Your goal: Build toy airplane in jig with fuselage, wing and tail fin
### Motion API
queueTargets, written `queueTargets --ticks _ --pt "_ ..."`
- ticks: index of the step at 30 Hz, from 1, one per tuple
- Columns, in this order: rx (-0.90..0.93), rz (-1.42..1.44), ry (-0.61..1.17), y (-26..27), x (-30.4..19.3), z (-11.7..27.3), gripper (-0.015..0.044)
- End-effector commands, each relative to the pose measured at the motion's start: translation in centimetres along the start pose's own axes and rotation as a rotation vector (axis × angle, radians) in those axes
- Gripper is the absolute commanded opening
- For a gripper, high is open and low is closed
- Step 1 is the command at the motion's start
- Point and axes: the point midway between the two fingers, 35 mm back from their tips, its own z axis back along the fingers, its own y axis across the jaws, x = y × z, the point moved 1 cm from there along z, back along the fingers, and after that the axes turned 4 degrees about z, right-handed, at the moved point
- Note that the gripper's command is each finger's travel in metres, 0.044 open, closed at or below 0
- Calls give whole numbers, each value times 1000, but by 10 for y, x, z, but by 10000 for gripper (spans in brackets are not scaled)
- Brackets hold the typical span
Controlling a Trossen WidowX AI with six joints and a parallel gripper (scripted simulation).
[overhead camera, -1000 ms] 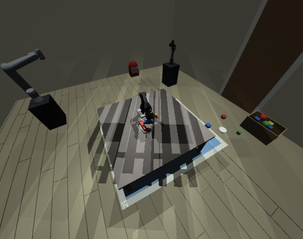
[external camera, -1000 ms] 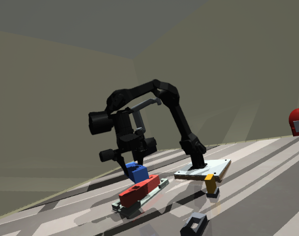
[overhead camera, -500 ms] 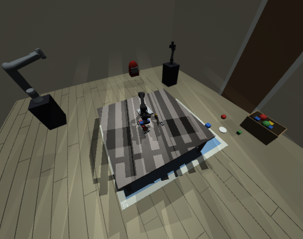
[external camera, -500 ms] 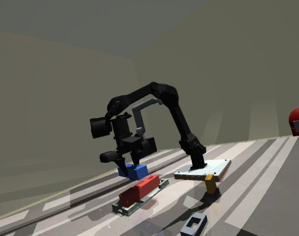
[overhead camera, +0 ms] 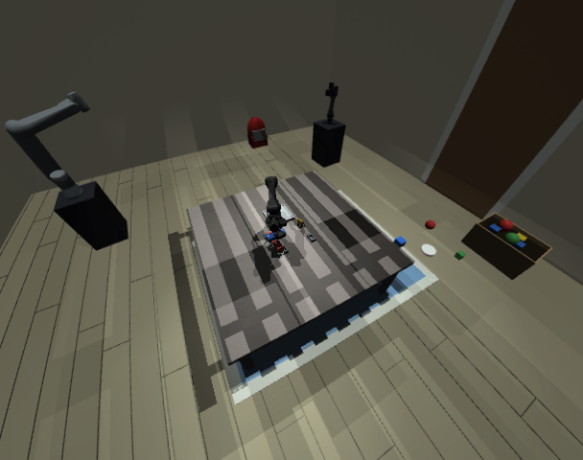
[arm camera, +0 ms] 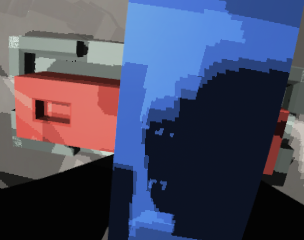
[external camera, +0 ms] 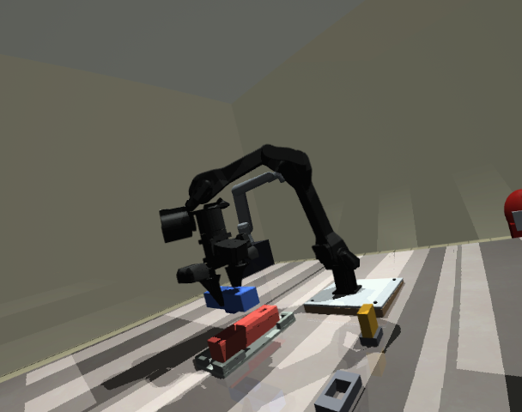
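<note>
My gripper [external camera: 228,294] [arm camera: 179,172] is shut on the blue wing [overhead camera: 269,235] [external camera: 245,299] [arm camera: 162,45]. The wing is held above the table; in the wrist view it crosses over the red fuselage [overhead camera: 277,245] [external camera: 258,321] [arm camera: 92,97]. Its tab is hidden. The fuselage lies lengthwise in the grey-green cradle [external camera: 287,319] [arm camera: 104,52]. One rectangular socket shows near one end of the fuselage; the wing hides its middle in the wrist view. The yellow tail fin [overhead camera: 300,223] [external camera: 367,320] stands upright in a small dark holder [external camera: 371,338], away from the fuselage.
A grey holder [overhead camera: 311,238] [external camera: 321,402] with a rectangular opening stands on the table in front of the tail fin. The arm's white base plate [overhead camera: 285,213] [external camera: 385,290] is behind the cradle and fin. Other arms on pedestals and toys stand off the table.
</note>
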Motion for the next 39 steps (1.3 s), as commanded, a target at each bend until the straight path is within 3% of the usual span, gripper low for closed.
queueTargets --ticks 1,39 --pt "-2 5 4 0 -1 0 195" --pt "-2 5 5 0 -2 -40 195"
